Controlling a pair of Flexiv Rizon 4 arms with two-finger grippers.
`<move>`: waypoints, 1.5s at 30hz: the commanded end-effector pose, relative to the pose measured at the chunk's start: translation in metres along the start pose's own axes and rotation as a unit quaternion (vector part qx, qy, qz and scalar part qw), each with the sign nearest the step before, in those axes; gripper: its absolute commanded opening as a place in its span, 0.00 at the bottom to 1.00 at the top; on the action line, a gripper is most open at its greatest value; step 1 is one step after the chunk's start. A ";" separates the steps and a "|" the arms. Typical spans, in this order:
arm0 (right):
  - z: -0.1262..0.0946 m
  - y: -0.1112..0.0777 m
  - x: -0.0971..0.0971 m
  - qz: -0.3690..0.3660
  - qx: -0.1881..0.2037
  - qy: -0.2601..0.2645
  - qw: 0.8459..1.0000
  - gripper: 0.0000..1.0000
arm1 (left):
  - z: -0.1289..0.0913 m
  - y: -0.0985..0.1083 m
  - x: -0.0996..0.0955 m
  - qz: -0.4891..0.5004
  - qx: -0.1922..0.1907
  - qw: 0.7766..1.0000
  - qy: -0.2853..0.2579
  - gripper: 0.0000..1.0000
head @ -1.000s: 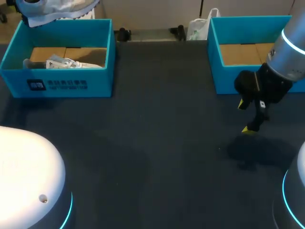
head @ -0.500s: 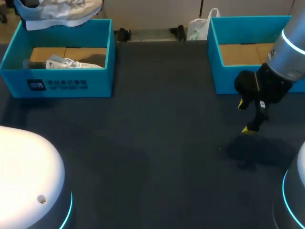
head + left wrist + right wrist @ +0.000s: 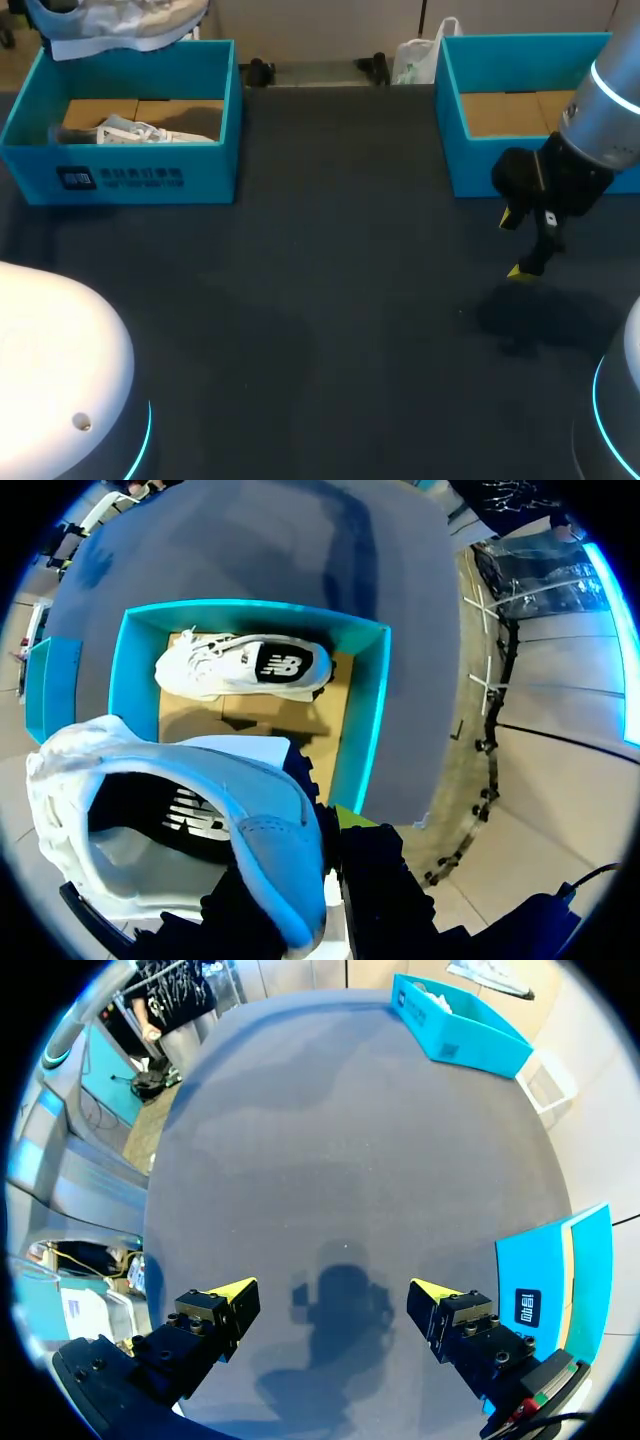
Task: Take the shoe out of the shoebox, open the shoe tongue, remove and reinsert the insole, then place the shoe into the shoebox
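Left gripper [image 3: 318, 875]: clamped on the heel end of the held shoe [image 3: 150, 810], dark finger bodies on both sides of the heel collar, only a sliver of yellow tip showing. Up in the air above the left shoebox [image 3: 368, 720]; in the head view, over that box's far wall at the far-left corner.

Right gripper [image 3: 333, 1295]: spread wide, nothing between the fingers. Well above bare worktop [image 3: 340, 1140], just in front of the right box [image 3: 500, 150], shadow directly under it.

Worktop: dark grey, matte, both boxes along the far edge, well apart.

Left shoebox: teal, open top, cardboard liner [image 3: 330, 710] on the floor.

Right box: teal, open top, same kind of brown cardboard on its floor; right arm passing in front of its near corner.

Held shoe: white and pale grey upper, light blue lining round the collar, opening turned toward the wrist camera, dark printed patch visible down on the insole. Clear of the box, not touching it.

Second shoe [image 3: 245, 667]: white, lying on the cardboard inside the left shoebox, close against the near wall in the head view, partly hidden by it, dark patch on the part facing up.
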State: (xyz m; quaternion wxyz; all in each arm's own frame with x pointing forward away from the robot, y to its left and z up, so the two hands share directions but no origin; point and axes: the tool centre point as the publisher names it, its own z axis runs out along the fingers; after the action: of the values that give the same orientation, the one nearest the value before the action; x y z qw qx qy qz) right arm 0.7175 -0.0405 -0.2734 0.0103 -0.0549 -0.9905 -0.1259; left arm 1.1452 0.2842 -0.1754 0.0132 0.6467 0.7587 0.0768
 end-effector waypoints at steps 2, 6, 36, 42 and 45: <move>0.000 0.000 0.000 0.000 0.001 0.000 1.000 1.00 | 0.013 0.007 -0.011 0.004 0.006 1.000 0.014 0.00; 0.000 0.000 0.000 0.000 0.001 0.000 1.000 1.00 | 0.027 0.010 -0.012 0.005 0.013 1.000 0.022 0.00; 0.000 0.000 0.000 0.000 0.001 0.000 1.000 1.00 | 0.066 0.004 0.002 0.059 0.024 0.997 0.046 0.00; 0.000 0.000 0.000 0.000 0.001 0.000 1.000 1.00 | 0.074 0.006 0.007 0.059 0.031 0.997 0.046 0.00; 0.000 0.000 0.000 0.000 0.001 0.000 1.000 1.00 | 0.076 0.006 0.011 0.058 0.033 0.997 0.047 0.00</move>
State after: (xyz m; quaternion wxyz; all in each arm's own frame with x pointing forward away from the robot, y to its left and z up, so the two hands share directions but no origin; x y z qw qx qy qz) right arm 0.7175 -0.0405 -0.2734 0.0103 -0.0549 -0.9905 -0.1259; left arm 1.1559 0.3003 -0.2482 -0.0490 0.6843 0.7225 0.0854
